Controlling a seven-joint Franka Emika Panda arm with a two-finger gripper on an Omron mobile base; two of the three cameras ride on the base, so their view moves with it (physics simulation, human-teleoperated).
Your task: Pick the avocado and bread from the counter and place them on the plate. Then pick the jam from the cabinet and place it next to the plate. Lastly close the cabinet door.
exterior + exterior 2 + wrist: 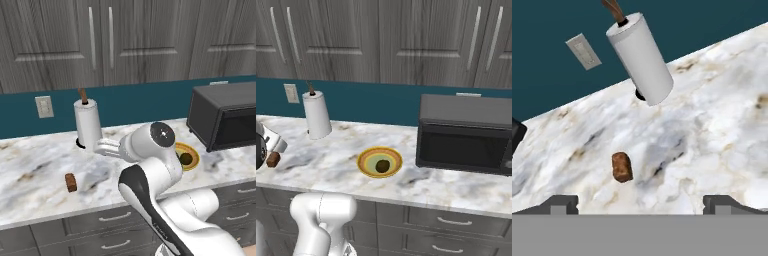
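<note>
The plate (379, 162) is sitting on the counter (331, 165) just left of the microwave (466, 135), holding the avocado (383, 165) slightly right of its centre. The bread (622, 167) is lying on the marble at about seven o'clock from the paper towel roll (643, 59). The gripper (641, 202) is hovering above it, jaws spread wide and gripping nothing.

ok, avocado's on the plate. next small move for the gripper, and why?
Probably lower the open gripper toward the bread and centre on it. The avocado already sits on the plate, while the bread lies alone on the counter, ahead of the fingertips and slightly off centre, untouched.
</note>
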